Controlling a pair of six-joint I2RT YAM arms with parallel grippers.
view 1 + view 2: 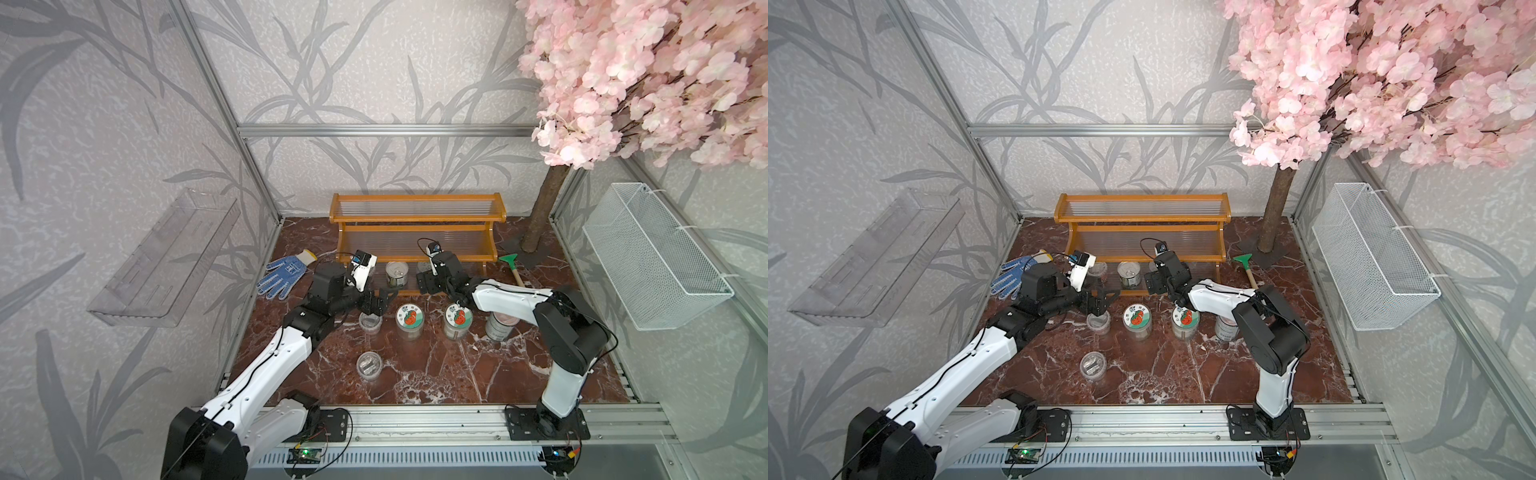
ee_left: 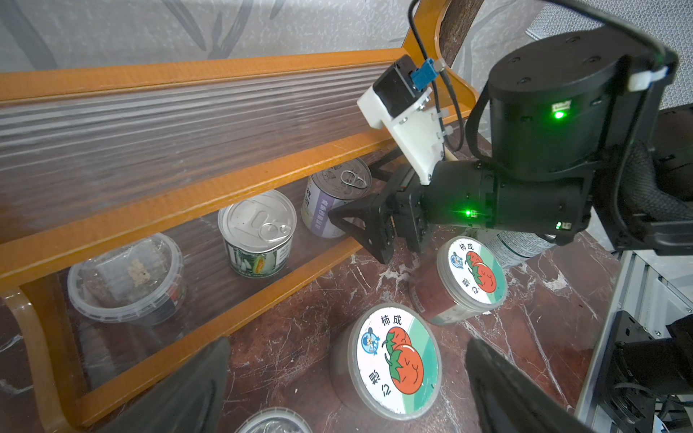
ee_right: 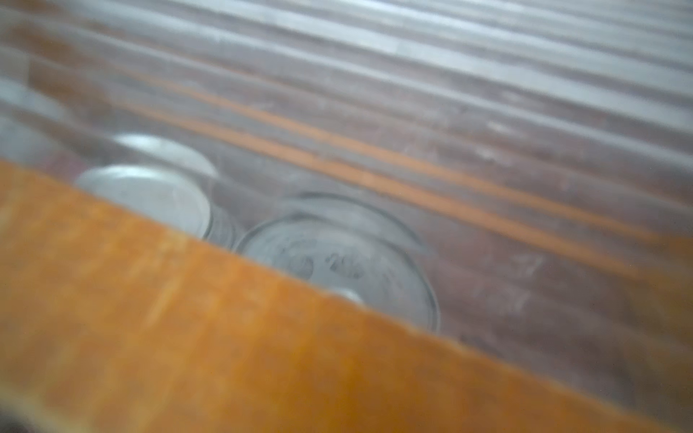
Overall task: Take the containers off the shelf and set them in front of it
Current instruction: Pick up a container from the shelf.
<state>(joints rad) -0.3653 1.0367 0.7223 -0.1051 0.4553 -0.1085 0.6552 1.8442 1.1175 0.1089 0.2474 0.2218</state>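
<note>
R wrist blurred; L wrist shows R hand [image 2: 354, 193] open by purple tin [image 2: 321, 212]; L hand [image 2: 348, 343] open.

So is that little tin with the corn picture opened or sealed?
Sealed: the corn tin stands upright on the bottom tier of the shelf, its pull-tab lid flat and intact.

Glossy wooden shelf [image 2: 210, 200], shiny metal tin [image 2: 258, 225].
</note>
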